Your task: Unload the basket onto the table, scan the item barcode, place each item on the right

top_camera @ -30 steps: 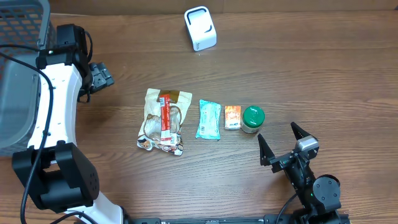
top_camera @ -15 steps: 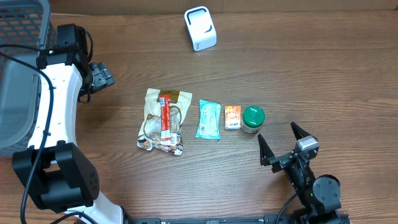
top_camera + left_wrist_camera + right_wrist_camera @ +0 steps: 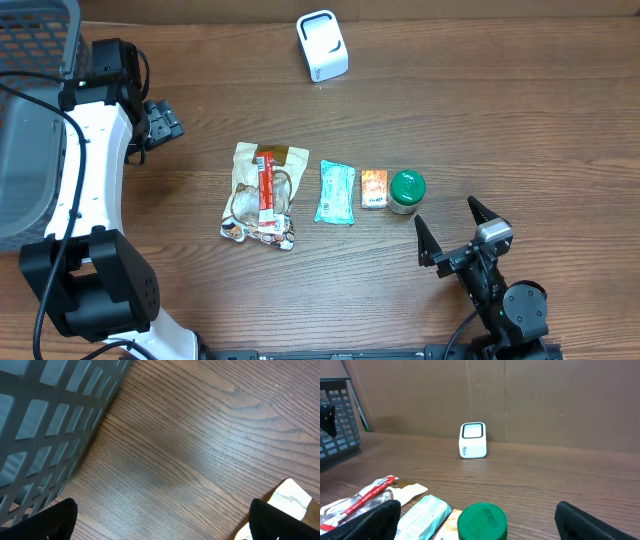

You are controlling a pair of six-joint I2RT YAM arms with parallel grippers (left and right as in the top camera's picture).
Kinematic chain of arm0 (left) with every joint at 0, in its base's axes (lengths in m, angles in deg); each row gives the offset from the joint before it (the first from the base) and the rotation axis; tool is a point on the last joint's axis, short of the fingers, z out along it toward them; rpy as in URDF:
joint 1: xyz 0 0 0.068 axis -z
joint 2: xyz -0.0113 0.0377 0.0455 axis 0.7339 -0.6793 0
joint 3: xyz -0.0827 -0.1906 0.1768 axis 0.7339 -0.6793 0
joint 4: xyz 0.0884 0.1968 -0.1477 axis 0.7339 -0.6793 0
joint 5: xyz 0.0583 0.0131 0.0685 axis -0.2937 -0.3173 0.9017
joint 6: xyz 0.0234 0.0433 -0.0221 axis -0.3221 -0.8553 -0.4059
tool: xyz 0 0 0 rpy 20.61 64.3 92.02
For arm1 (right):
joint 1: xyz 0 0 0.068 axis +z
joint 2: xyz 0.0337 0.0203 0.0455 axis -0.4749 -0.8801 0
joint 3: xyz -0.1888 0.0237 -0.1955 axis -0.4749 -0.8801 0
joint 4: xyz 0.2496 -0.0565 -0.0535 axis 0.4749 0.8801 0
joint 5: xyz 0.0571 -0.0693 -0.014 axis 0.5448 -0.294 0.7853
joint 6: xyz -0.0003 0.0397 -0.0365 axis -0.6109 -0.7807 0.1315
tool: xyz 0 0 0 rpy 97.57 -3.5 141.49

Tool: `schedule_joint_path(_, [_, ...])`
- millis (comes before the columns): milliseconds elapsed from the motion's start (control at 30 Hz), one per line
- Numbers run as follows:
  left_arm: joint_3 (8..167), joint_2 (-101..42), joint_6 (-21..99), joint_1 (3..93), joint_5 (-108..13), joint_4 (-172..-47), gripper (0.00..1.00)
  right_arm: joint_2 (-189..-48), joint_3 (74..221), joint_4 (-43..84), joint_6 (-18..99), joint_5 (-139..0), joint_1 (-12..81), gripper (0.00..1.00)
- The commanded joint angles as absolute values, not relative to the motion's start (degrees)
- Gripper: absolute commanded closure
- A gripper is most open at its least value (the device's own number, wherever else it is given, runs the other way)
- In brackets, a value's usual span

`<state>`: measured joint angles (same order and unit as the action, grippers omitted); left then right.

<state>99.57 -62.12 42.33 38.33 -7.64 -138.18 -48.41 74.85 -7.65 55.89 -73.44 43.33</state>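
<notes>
Four items lie in a row in the middle of the counter [image 3: 500, 100]: a snack bag [image 3: 262, 192], a teal packet [image 3: 336, 191], an orange box [image 3: 374, 188] and a green-lidded jar [image 3: 407, 190] just beside it. The white scanner [image 3: 322, 45] stands well apart at the far edge. The right gripper [image 3: 445, 209] hangs open near the jar, holding nothing. The left gripper [image 3: 165, 120] is open too, beside the basket [image 3: 30, 40]. The jar looks stiff, light and perhaps slippery, so it is probably best pinched across its sides below the lid. The bag and packet look soft and would crumple.
</notes>
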Motion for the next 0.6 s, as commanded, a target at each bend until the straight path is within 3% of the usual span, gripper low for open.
schedule_joint_path(0, [100.73, -60.92, 40.82, 38.22, -6.88, -137.96, 0.0, -47.95, 74.24, -8.5, 55.59, -74.27, 43.05, 0.0])
schedule_joint_path(567, [100.73, -60.92, 40.82, 38.22, -6.9, -137.96, 0.0, -47.95, 77.75, -6.67, 42.36, -73.83, 43.12, 0.0])
